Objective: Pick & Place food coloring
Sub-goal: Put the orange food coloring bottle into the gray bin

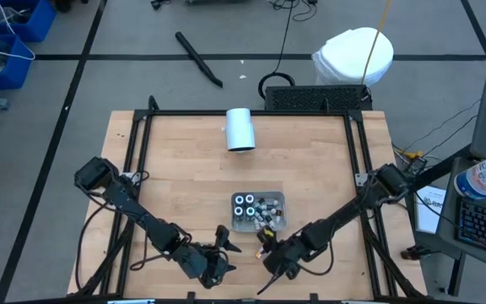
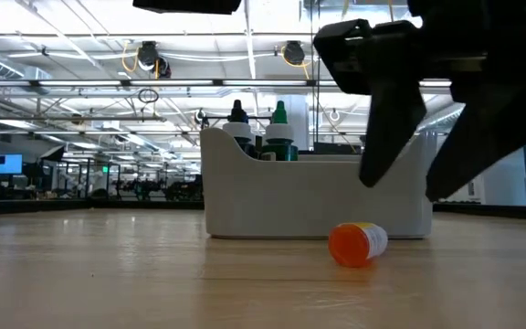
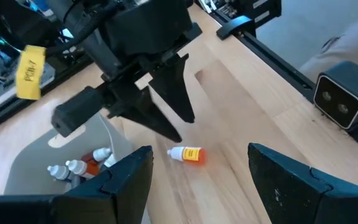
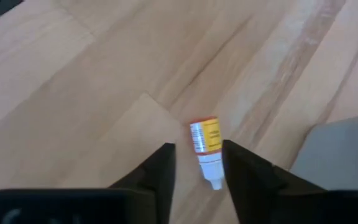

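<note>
Food coloring bottle [image 4: 206,146] lies on its side on the table [image 1: 310,152] beside the tray [image 2: 318,196]; right gripper [image 4: 197,163] hovers above, fingers parted, empty; left gripper [image 3: 197,174] open nearby; a nudge could roll it away.

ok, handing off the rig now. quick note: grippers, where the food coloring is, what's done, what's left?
Right gripper: fingers apart, straddling an orange-and-yellow bottle lying on its side on the table, not gripped.
Left gripper: open, empty, waiting beside it.
Grey tray holds the other bottles, only the larger ones upright.
Done: the other bottles are in the tray.
Left: the bottle on the table, still to go in the tray.
</note>
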Robot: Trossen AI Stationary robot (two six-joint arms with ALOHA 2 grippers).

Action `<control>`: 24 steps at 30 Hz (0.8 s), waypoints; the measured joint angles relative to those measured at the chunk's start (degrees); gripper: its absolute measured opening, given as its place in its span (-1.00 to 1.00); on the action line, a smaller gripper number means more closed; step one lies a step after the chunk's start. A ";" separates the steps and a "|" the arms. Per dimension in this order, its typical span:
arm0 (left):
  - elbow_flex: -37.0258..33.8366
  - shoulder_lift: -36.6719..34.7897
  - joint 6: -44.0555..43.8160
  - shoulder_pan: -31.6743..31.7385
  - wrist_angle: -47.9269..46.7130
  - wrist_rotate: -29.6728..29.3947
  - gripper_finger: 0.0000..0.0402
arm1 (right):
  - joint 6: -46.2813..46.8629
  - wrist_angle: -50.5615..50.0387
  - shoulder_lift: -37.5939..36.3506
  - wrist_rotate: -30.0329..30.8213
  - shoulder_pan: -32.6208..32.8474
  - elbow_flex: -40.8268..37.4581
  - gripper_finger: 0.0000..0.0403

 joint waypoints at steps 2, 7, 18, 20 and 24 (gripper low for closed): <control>0.00 0.00 -1.18 0.00 -0.28 -0.02 0.33 | -0.11 -0.27 -0.09 -1.43 -0.50 0.00 -0.27; 0.00 0.00 -3.18 0.00 -0.35 0.00 0.33 | -2.30 -0.68 -0.02 -1.39 -1.45 -0.02 -0.10; 0.00 0.00 -4.98 -0.01 -0.41 0.00 0.33 | -6.44 2.43 -0.02 -4.44 -2.21 -1.03 -0.13; 0.00 0.00 -4.95 -0.01 -0.46 -0.01 0.33 | -6.67 4.59 0.00 -4.44 -2.21 -2.03 -0.14; 0.00 -0.02 -3.53 0.11 -0.77 0.00 0.33 | -6.88 7.85 0.00 -4.25 -2.79 -4.14 -0.14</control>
